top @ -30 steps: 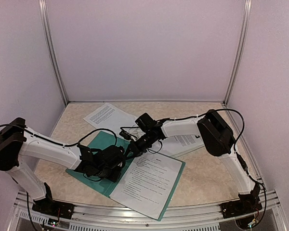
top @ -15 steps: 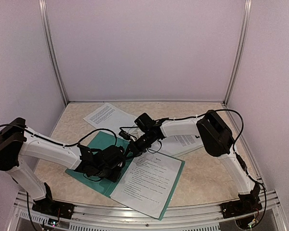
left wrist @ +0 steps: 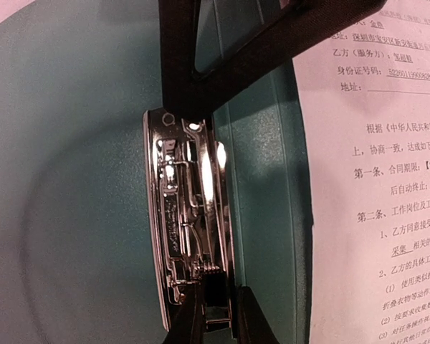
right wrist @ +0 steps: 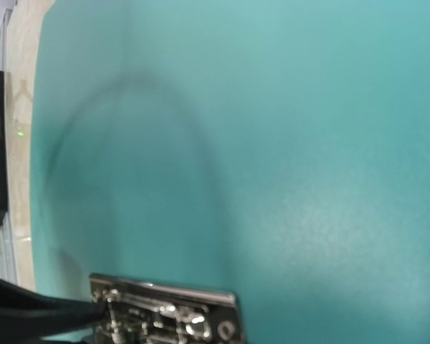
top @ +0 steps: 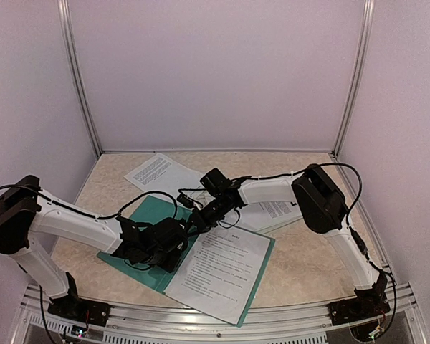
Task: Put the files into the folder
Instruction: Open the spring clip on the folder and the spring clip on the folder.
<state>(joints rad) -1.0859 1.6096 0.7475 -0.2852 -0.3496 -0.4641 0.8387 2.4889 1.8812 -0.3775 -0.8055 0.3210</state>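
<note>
The dark teal folder (top: pixel 147 211) lies open at the near left. One white printed sheet, one of the files (top: pixel 218 269), lies on its right leaf and also shows in the left wrist view (left wrist: pixel 376 201). My left gripper (top: pixel 168 242) is low over the spine. Its fingers (left wrist: pixel 186 326) pinch the near end of the silver metal clip (left wrist: pixel 190 222). My right gripper (top: pixel 196 222) reaches in from the far side. Its dark fingers (left wrist: pixel 178 57) touch the clip's far end, and they are shut. The right wrist view shows the bare teal leaf (right wrist: pixel 272 143) and the clip (right wrist: pixel 165 315).
A loose printed sheet (top: pixel 158 172) lies at the back left. A stack of sheets (top: pixel 276 211) lies under my right forearm. Enclosure walls and metal posts surround the table, with a metal rail (top: pixel 201 326) at the near edge.
</note>
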